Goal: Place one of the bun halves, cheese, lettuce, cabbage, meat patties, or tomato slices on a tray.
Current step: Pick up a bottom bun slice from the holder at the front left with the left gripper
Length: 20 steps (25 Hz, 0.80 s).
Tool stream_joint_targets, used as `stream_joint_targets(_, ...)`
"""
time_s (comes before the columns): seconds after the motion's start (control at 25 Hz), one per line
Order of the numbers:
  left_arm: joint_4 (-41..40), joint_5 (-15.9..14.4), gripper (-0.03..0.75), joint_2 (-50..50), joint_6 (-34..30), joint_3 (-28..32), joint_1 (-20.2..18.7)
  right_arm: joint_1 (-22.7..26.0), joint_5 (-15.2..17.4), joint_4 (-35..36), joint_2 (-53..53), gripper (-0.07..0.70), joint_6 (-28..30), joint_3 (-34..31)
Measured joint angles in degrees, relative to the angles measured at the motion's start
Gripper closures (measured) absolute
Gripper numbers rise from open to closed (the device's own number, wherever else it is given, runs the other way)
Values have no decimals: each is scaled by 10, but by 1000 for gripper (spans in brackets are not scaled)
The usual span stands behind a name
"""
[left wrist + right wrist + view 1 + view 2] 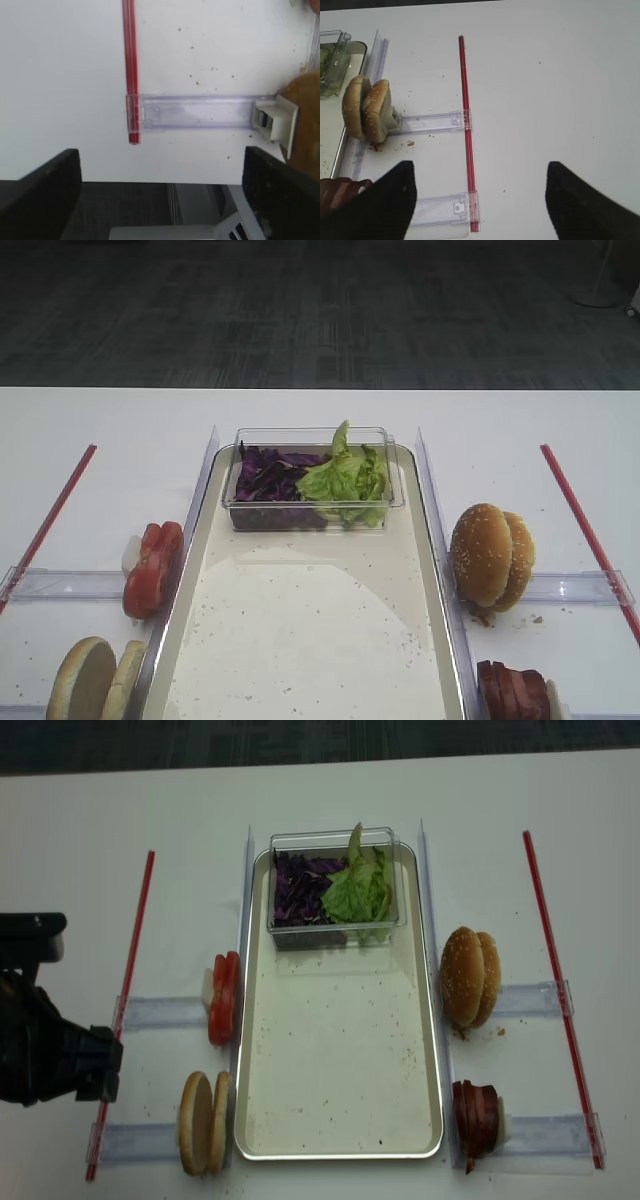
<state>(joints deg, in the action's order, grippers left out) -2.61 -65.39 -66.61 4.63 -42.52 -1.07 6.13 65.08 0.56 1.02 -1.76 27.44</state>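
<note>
The tray (pixel 255 1020) (pixel 190 610) lies in the middle, its near part bare. At its far end a clear tub holds purple cabbage (pixel 297 888) (pixel 265 475) and lettuce (pixel 360 890) (pixel 345 480). Left of the tray stand tomato slices (pixel 223 998) (pixel 153 568) and bun halves (pixel 203 1122) (pixel 95 680) (pixel 306 115). Meat patties (pixel 475 1115) (pixel 512 690) (pixel 335 192) stand at the right front. No cheese shows. My left gripper (pixel 162 190) is open over the table's front edge, left of the bun halves. My right gripper (pixel 480 200) is open over bare table, right of the patties.
Sesame-seeded buns (pixel 470 977) (pixel 367 107) stand on edge right of the tray. Red strips (pixel 130 980) (pixel 466 125) (pixel 131 70) and clear plastic rails (pixel 432 121) (pixel 200 112) lie on both sides. My left arm (pixel 45 1045) hangs over the left table edge.
</note>
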Motion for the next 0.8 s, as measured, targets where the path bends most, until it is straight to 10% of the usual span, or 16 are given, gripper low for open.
stream_joint_targets(0.44,36,-32,117,-6,22,-21,-22,0,0,0,0,220,0,0)
stream_joint_targets(0.8,45,-21,117,-6,168,-31,-217,0,0,0,0,303,0,0)
